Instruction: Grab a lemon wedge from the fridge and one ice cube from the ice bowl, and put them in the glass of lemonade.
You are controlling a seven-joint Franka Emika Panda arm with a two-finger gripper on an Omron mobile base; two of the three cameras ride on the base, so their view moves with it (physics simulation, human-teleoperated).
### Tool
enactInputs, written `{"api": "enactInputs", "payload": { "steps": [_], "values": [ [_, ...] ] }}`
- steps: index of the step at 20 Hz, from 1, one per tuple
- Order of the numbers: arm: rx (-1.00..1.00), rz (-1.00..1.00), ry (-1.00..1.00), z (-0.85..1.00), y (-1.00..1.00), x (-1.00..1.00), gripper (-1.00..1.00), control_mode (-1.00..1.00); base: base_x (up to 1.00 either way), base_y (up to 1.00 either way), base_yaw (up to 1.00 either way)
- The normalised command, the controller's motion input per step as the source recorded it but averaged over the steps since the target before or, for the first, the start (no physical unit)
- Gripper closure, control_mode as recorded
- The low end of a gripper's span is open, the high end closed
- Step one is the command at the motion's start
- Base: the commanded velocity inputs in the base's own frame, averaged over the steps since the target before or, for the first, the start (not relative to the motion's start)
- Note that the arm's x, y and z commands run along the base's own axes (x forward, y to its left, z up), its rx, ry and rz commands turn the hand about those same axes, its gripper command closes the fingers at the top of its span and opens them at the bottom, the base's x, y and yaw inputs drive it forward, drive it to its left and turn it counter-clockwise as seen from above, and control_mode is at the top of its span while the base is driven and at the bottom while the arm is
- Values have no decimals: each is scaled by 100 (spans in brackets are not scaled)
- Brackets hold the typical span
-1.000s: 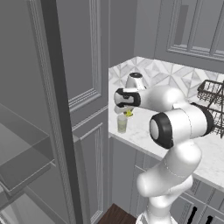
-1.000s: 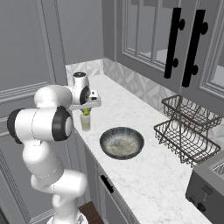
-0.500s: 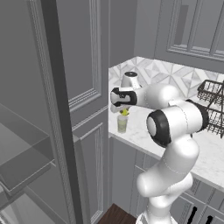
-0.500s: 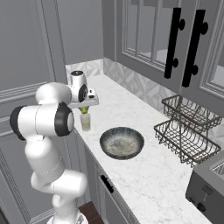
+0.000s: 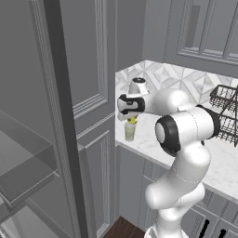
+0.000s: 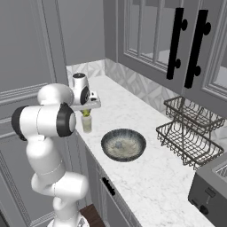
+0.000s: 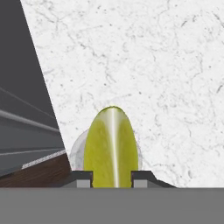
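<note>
My gripper [image 5: 132, 116] is shut on the lemon wedge [image 5: 132, 121], a small yellow-green piece hanging just above the glass of lemonade [image 5: 130, 132] near the counter's left end. From the right side, the lemon wedge [image 6: 86, 113] sits under the gripper [image 6: 87, 110], right over the glass [image 6: 87, 124]. In the hand view the lemon wedge [image 7: 111, 146] is pinched between my gripper's [image 7: 112, 177] tips, and the glass's clear rim [image 7: 75, 151] shows behind it. The ice bowl [image 6: 123, 144] sits on the counter a little right of the glass. The fridge's clear shelves [image 5: 28, 174] show at lower left.
A black wire dish rack [image 6: 188, 133] stands at the back right of the marble counter [image 6: 146, 177], and a grey toaster [image 6: 213, 190] lies nearer than it in the right view. Panelled cabinets with black handles [image 6: 175, 44] hang above. The counter's left edge drops off close beside the glass.
The hand has shifted slightly left and settled over the glass, with the lemon wedge still held. The glass and the bowl have not moved.
</note>
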Motion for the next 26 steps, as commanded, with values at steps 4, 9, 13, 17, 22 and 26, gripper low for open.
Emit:
{"api": "enactInputs", "payload": {
  "steps": [4,9,13,17,22,26],
  "values": [
    [0,0,0,-25,1,0,100,-100,0,0,0],
    [0,0,0,-9,0,0,100,-100,0,0,0],
    [0,0,0,-3,0,0,100,-100,0,0,0],
    [0,0,0,0,0,0,-100,-100,0,0,0],
    [0,0,0,0,0,0,-100,-100,0,0,0],
    [0,0,0,0,0,0,-100,-100,0,0,0]
  ]
}}
